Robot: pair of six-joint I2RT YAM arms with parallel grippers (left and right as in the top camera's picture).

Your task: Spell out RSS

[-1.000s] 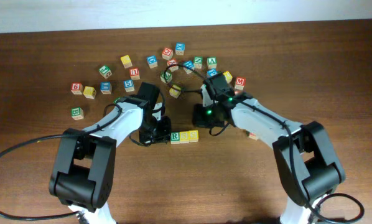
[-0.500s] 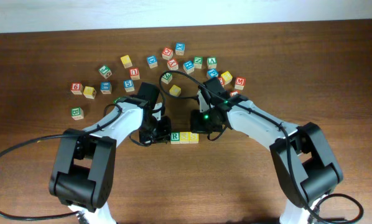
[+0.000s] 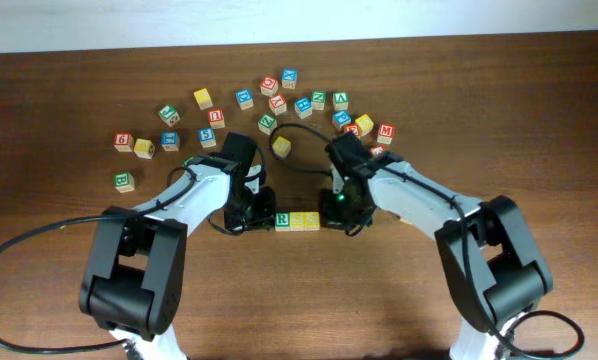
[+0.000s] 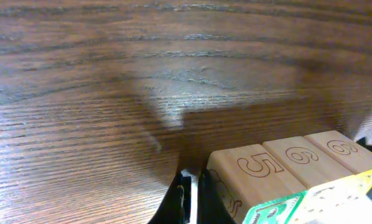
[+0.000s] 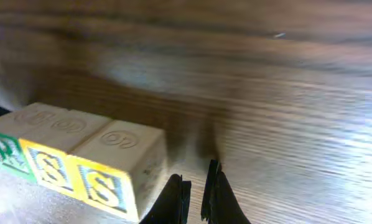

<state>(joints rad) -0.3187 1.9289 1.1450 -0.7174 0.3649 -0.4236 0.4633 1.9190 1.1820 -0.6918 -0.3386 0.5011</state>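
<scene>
Three blocks lie in one straight row on the table (image 3: 399,300), near the middle and nearer than all the others. Read from left to right in the overhead view they are one green R block (image 3: 281,219), then two yellow S blocks, the first S (image 3: 297,220) and the second S (image 3: 311,219). All three touch side to side. In the wrist views their plain wooden faces show engraved digits: one 5 and two 6s.

There are two grippers, one at each end of the row. The left gripper (image 4: 192,186) is low at the table, just left of the R block. Its two fingers stand close together with only a thin slit between them and nothing in it. The nearer finger is right against the R block's end, though contact cannot be told for sure. The right gripper (image 5: 197,186) is low at the table, just right of the second S. Its two fingers are likewise drawn narrow and hold nothing. A thin strip of shadowed wood shows between them and the block.

Twenty loose blocks (image 3: 303,107) show clearly, scattered on the far side of the table from left to right, in red, blue, green and yellow. One of them, a green one (image 3: 124,181), sits apart at the left, nearer than the rest. A few more are partly hidden by the arms.
</scene>
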